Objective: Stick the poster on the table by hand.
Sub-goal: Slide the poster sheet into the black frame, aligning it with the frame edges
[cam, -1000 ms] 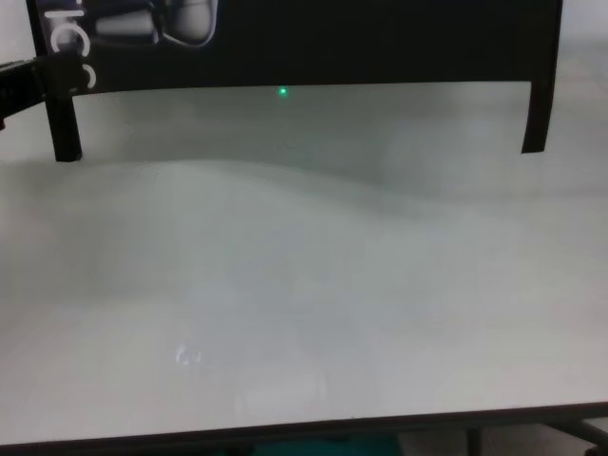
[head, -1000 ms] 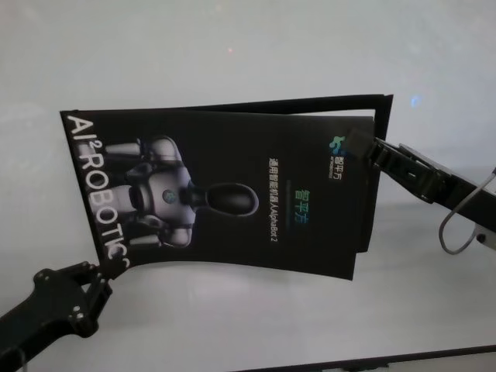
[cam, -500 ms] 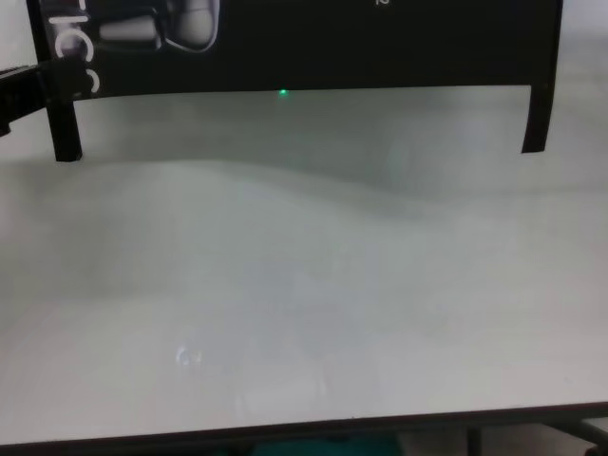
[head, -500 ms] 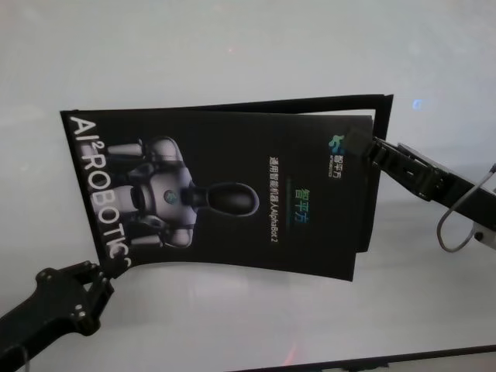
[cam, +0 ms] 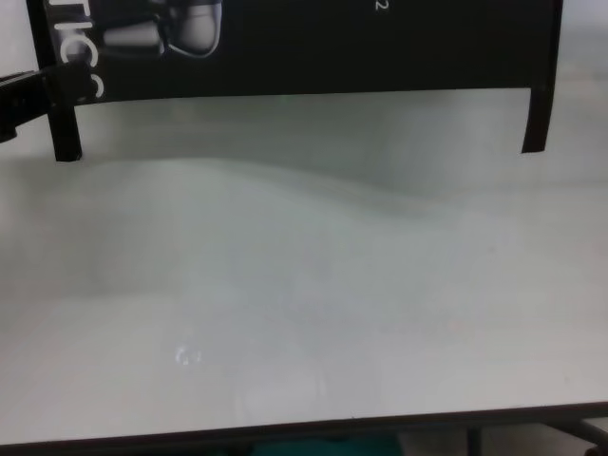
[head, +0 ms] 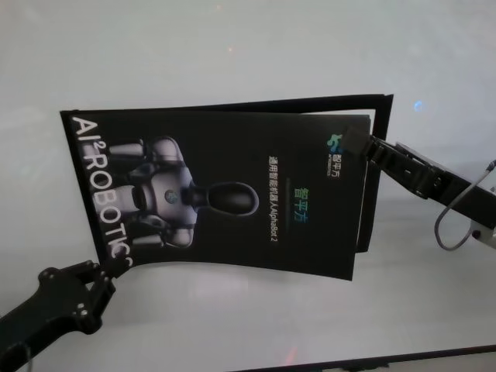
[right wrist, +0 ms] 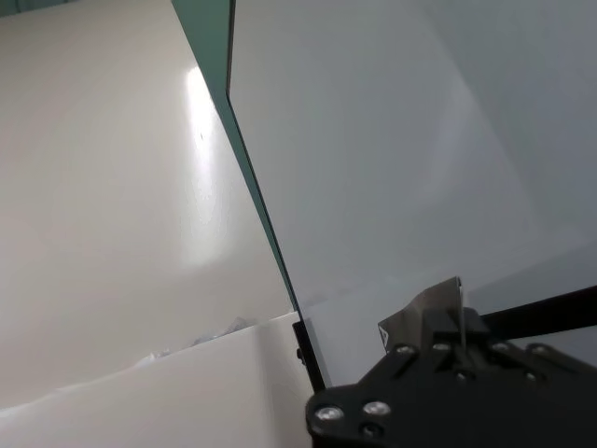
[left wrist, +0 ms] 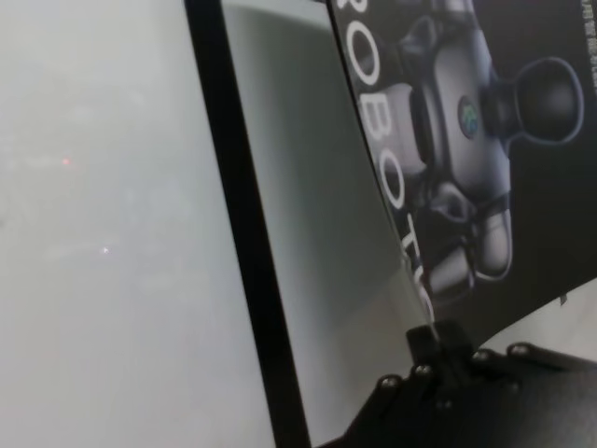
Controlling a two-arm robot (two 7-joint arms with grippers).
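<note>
The poster (head: 232,194), a black glossy sheet with white "AI² ROBOTIC" lettering and a grey robot image, hangs bowed above the white table (head: 232,46). My left gripper (head: 101,271) is shut on its near left corner, by the lettering. My right gripper (head: 358,145) is shut on its far right edge. In the left wrist view the gripper (left wrist: 438,338) pinches the corner of the poster (left wrist: 522,140). In the right wrist view the gripper (right wrist: 457,322) is shut on a thin sheet edge. The chest view shows the poster's lower edge (cam: 332,47) above the table (cam: 304,285).
Narrow black strips run beyond the poster's far and right sides (head: 310,100). In the chest view two strips hang below the poster, one on the left (cam: 65,133) and one on the right (cam: 535,119). The table's dark front edge (cam: 304,432) is near.
The poster's lower edge has sunk a little in the chest view, showing more lettering. Both grippers keep their hold and have barely moved.
</note>
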